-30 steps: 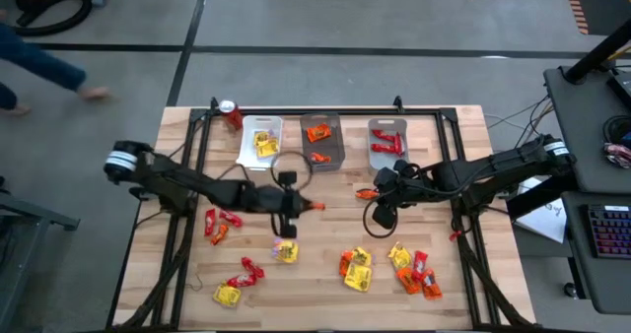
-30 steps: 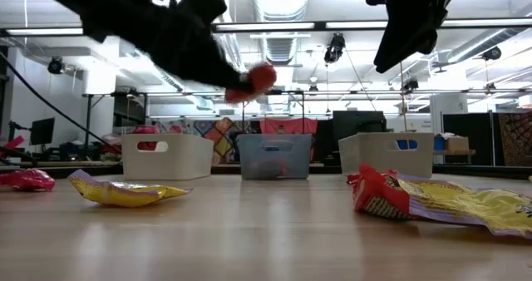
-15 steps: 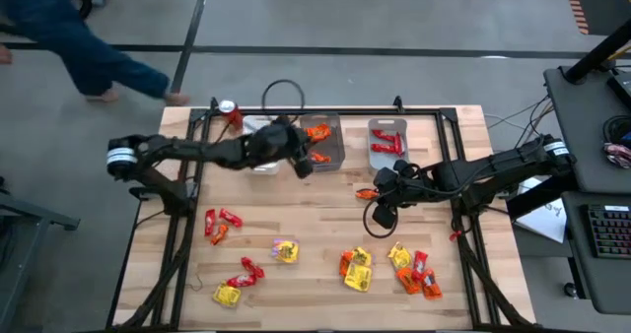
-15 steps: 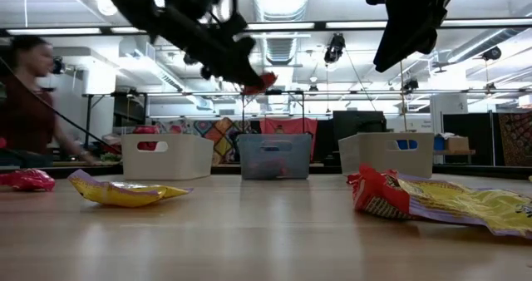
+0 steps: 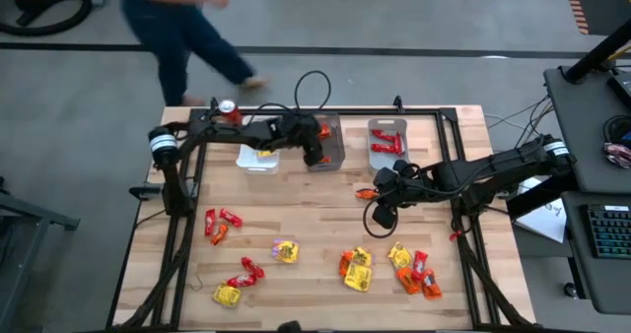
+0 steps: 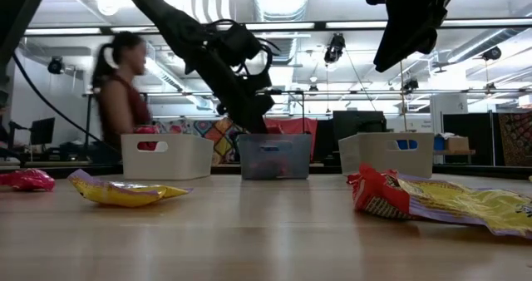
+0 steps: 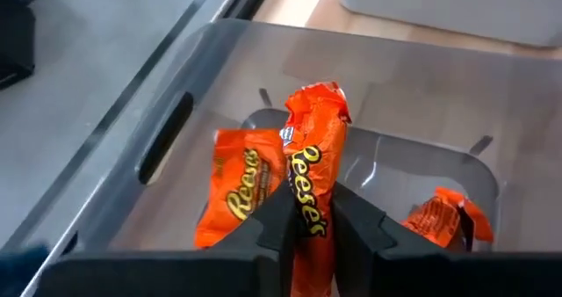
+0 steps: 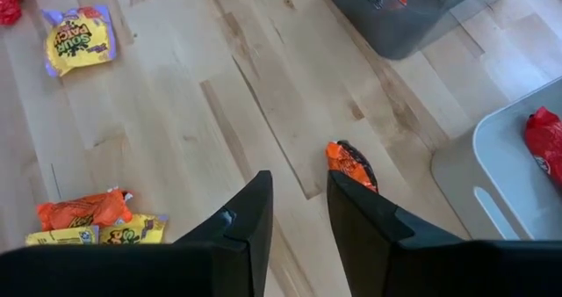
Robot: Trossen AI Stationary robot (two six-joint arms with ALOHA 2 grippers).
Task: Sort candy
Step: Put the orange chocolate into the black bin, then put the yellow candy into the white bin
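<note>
My left gripper (image 5: 317,156) hangs over the middle grey bin (image 5: 322,126) at the table's far side, shut on an orange candy packet (image 7: 314,143). Two more orange packets (image 7: 235,196) (image 7: 443,222) lie on that bin's floor. My right gripper (image 8: 299,213) hovers open above the table's middle. A small orange candy (image 8: 351,163) lies flat on the wood just past one of its fingertips. The low view shows my left gripper (image 6: 252,119) right above the grey bin (image 6: 274,156). My left gripper pinches the orange packet between its two fingers (image 7: 356,222), holding the near part of the wrapper (image 7: 309,211). The fingers slant down from the table's left. The packet's free end sticks out past the fingertips, lifted clear above the bin's floor.
A white bin (image 5: 258,151) with yellow candy stands left of the grey one, and a bin (image 5: 386,144) with red candy stands to its right. A red can (image 5: 229,109) stands at the far left. Loose candy (image 5: 286,251) (image 5: 355,269) (image 5: 414,272) (image 5: 219,223) lies toward the near edge. A person (image 5: 177,28) walks beyond the far edge.
My left gripper has carried the orange packet from the table's middle toward the far edge and over the grey bin, staying shut on it. A person has walked along the floor beyond the far edge.
</note>
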